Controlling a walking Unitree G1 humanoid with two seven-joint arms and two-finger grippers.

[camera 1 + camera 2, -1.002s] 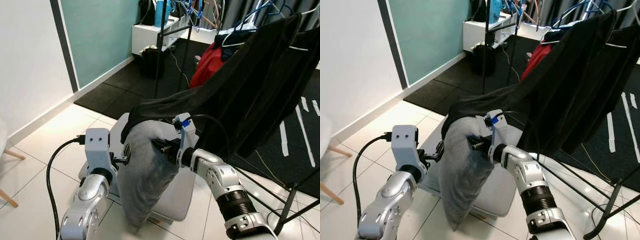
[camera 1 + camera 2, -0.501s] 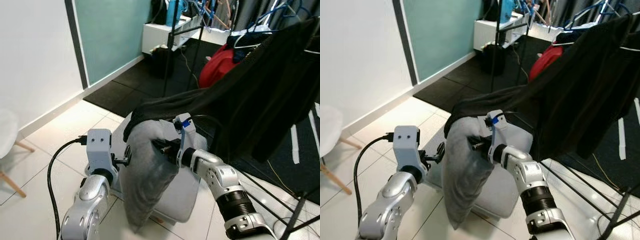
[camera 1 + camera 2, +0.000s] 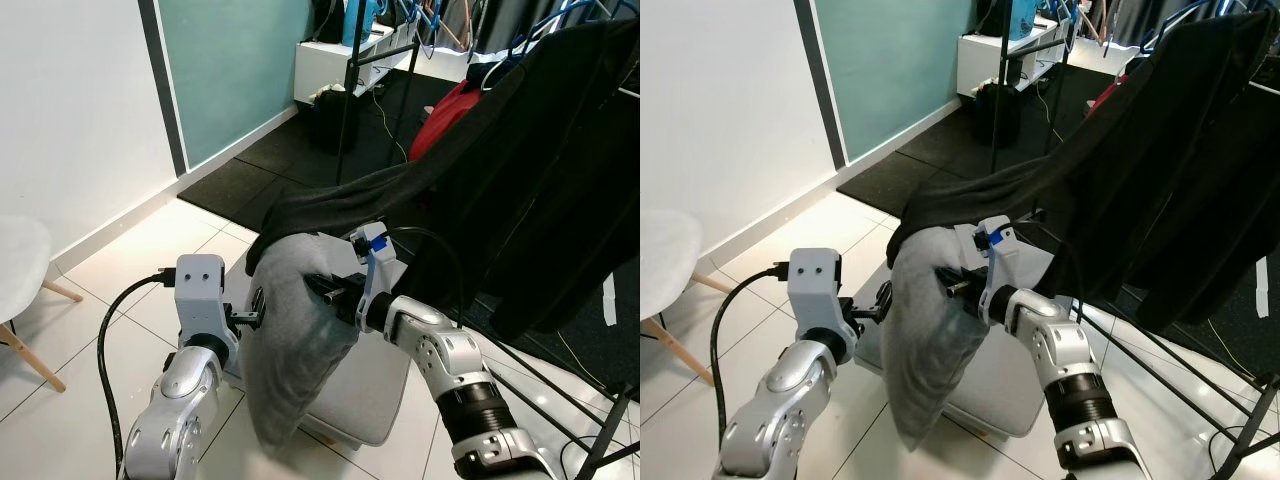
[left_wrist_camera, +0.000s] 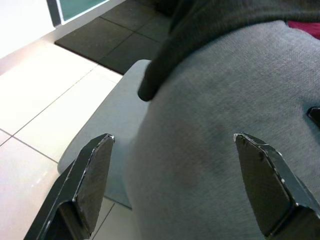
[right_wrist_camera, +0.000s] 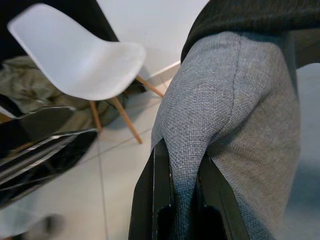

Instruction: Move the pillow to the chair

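Fingers of the right gripper (image 5: 182, 197) are pinched on the lifted grey pillow (image 3: 300, 340), the left gripper (image 4: 175, 190) is spread wide beside it, and the white chair (image 3: 665, 260) is not yet reached.

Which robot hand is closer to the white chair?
Left. The left gripper sits against the pillow's side facing the white chair. The right gripper pinches the pillow's far side, farther from the chair.

We are seeing two silver jointed arms, a black cable looping off the left wrist block (image 3: 197, 290), blue trim marking the right wrist (image 3: 374, 242).
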